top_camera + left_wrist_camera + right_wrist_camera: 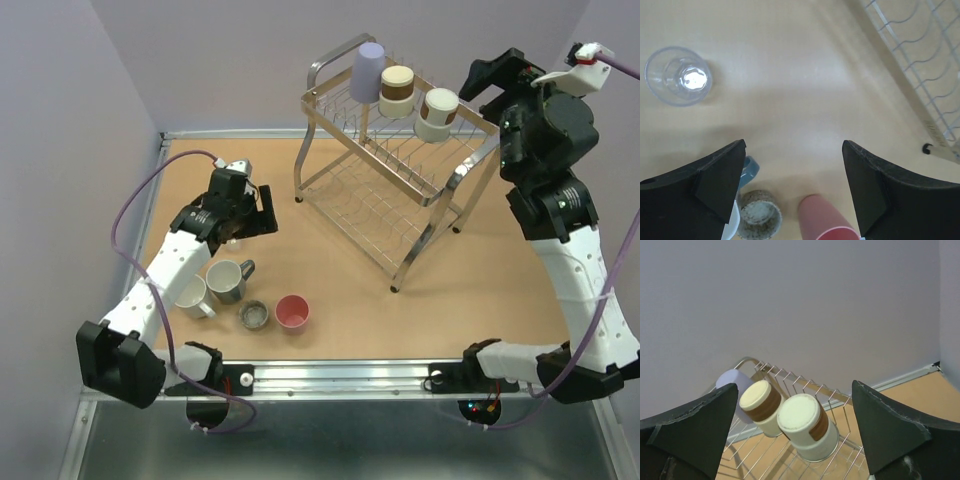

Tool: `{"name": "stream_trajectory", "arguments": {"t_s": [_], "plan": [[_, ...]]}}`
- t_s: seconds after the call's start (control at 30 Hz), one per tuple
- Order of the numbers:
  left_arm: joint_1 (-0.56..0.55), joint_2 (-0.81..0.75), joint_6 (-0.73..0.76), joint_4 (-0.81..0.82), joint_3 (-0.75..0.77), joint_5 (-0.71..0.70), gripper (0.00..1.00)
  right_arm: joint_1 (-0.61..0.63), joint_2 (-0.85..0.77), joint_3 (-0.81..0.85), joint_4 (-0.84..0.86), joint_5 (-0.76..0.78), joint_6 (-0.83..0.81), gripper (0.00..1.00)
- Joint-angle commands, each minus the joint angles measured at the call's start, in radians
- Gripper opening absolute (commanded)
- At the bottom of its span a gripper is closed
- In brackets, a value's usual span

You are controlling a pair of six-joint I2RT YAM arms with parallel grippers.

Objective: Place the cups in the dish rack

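Though left tool [794,150] and right tool [794,390] agape; three cups [397,88] bases-up, axes near-upright, on dish rack [366,205]

So the dish rack [385,160] sat far back and right of middle on the table [480,290], three cups in a row on its top tier: left cup [367,70], middle cup [397,90], right cup [437,113]. At the near left, an outer mug [193,295] and inner mug [228,282] stood side by side, with a short cup [254,315] and a fourth cup [292,312] just to their right, nearer the edge. A glass [677,75] stood apart from that bunch.
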Motion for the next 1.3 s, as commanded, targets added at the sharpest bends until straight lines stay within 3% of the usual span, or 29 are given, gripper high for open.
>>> {"name": "stream_trajectory", "arguments": {"t_s": [0.0,0.13,0.3,0.6,0.9,1.0,1.27], "plan": [[0.004,0.015,-0.019,-0.075,0.002,-0.133,0.89,-0.007,-0.059,-0.071,0.027,-0.066,0.077,1.0],[0.004,0.017,0.012,-0.015,0.007,-0.249,0.89,-0.007,-0.09,-0.111,0.019,-0.103,0.104,1.0],[0.019,0.159,0.03,-0.012,0.033,-0.277,0.89,-0.007,-0.097,-0.116,0.004,-0.13,0.119,1.0],[0.093,0.293,0.086,0.147,0.019,-0.219,0.86,-0.005,-0.096,-0.082,-0.022,-0.137,0.096,1.0],[0.109,0.432,0.087,0.175,0.067,-0.168,0.82,-0.005,-0.076,-0.055,-0.031,-0.12,0.064,1.0],[0.111,0.452,0.089,0.182,0.071,-0.16,0.69,-0.005,-0.064,-0.038,-0.031,-0.109,0.055,1.0],[0.126,0.486,0.106,0.176,0.091,-0.177,0.13,-0.005,-0.045,-0.025,-0.031,-0.103,0.048,1.0]]}}
